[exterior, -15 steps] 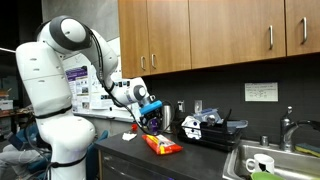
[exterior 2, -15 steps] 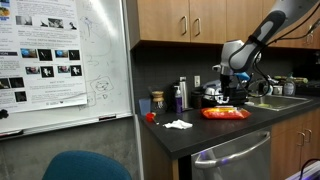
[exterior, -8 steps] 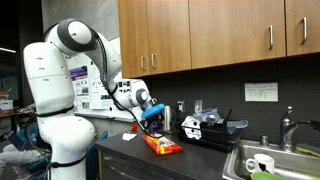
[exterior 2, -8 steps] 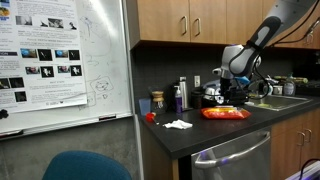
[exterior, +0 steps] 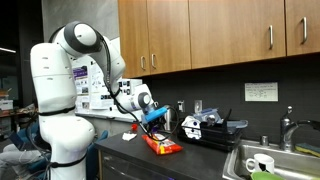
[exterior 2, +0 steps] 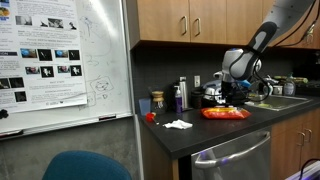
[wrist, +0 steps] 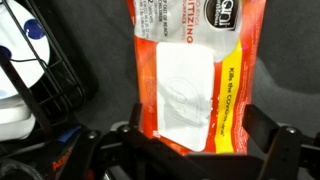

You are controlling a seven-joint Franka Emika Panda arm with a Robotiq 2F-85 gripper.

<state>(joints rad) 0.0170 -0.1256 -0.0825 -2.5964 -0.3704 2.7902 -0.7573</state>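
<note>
One second on, the gripper (exterior: 153, 119) sits lower, its fingers spread wide either side of the orange bag (wrist: 195, 75) on the counter (exterior: 120, 146), not yet pinching.

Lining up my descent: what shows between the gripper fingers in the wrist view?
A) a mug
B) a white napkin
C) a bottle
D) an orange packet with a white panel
D: the orange packet fills the gap between the fingers of the open gripper.

Wire rack (wrist: 42, 95) seemingly crowds one side of the packet (wrist: 190, 80); opposite counter (wrist: 292, 55) open.
</note>
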